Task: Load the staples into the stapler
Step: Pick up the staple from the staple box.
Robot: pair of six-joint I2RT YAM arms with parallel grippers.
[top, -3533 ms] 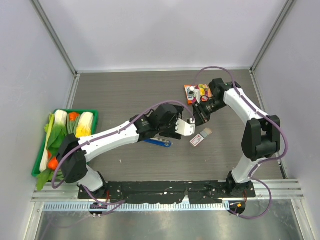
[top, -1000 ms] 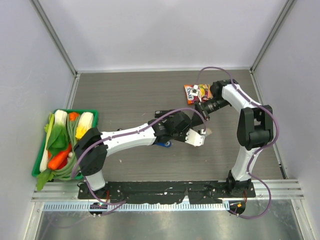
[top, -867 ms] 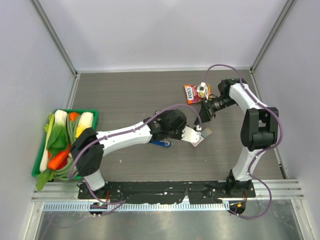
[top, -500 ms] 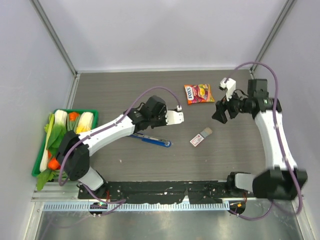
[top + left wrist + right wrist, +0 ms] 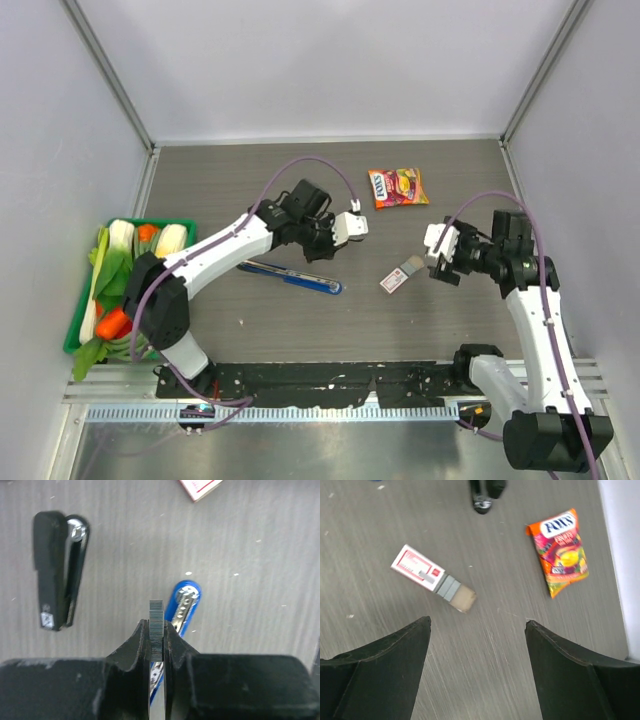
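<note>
My left gripper (image 5: 156,623) is shut on a short grey strip of staples (image 5: 156,614) that stands upright between its fingers, above the table. The black stapler (image 5: 52,570) lies flat to the left of that gripper in the left wrist view, apart from it, with metal showing at its top end. The white-and-red staple box (image 5: 417,569) lies with its inner tray pulled out, showing more grey staples (image 5: 447,587). My right gripper (image 5: 477,624) hangs open and empty just to the right of the box (image 5: 398,277). From above, the left gripper (image 5: 332,240) is left of the box and the right gripper (image 5: 443,262) is right of it.
A blue stapler (image 5: 290,277) lies open on the table below the left gripper, its metal rail (image 5: 182,607) showing. An orange snack bag (image 5: 397,186) lies at the back, also in the right wrist view (image 5: 561,550). A green tray (image 5: 72,335) of vegetables sits at the left wall.
The left gripper took the staples from the right gripper and came lower. The right gripper left the snack bag area, swung right, and opened wide.
</note>
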